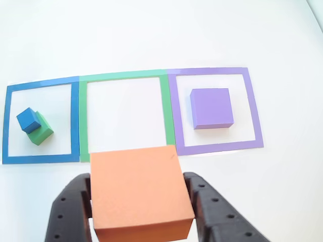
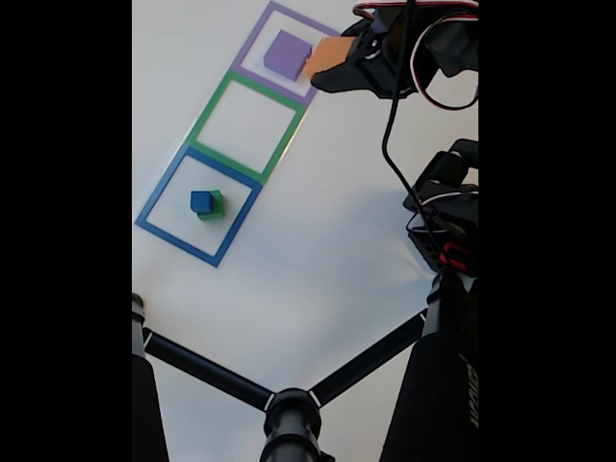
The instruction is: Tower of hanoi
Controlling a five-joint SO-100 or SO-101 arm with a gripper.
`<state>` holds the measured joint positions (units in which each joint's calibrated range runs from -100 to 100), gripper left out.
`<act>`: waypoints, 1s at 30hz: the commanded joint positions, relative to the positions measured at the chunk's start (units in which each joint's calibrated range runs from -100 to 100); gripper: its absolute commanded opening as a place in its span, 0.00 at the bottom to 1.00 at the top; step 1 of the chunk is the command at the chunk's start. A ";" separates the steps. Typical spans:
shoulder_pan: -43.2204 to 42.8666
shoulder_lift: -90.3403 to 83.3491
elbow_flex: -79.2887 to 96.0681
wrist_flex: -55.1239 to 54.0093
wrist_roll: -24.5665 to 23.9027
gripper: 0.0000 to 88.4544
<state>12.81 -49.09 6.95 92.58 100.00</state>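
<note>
**Here the hand carries the orange block above the tape squares**

Clearly, the hand (image 1: 141,212) is clamped on the orange block (image 1: 139,189), one black finger (image 1: 68,209) pressed against each side of it in the other view. The block sits square between the fingers, its top face turned to the camera, and it hides the near edge of the green tape square (image 1: 164,108).

In the fixed view the hand (image 2: 337,65) holds the orange block (image 2: 327,53) just beside the purple block (image 2: 287,53), at the edge of the purple tape square (image 2: 252,43). Whether the two blocks touch cannot be told.

The purple block (image 1: 212,108) lies flat inside the purple tape square (image 1: 252,108) on the white worktop (image 1: 151,35). Farther off, in the blue tape square (image 1: 74,121), the blue cube (image 1: 28,120) sits on the green block (image 1: 41,132), turned askew on it.
</note>
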 commanded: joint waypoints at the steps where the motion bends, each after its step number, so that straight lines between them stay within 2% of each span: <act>1: -3.23 -1.65 -5.86 3.53 0.00 0.12; 13: -9.36 -1.65 -7.13 5.47 0.00 0.11; 20: -9.27 -2.54 6.41 -2.14 0.00 0.12; 23: -8.40 -3.83 17.96 -11.29 0.00 0.12; 26: -7.35 -4.24 32.60 -25.22 0.00 0.12; 30: -5.91 -3.59 58.41 -58.66 0.00 0.12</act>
<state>5.56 -51.96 43.78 65.18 99.46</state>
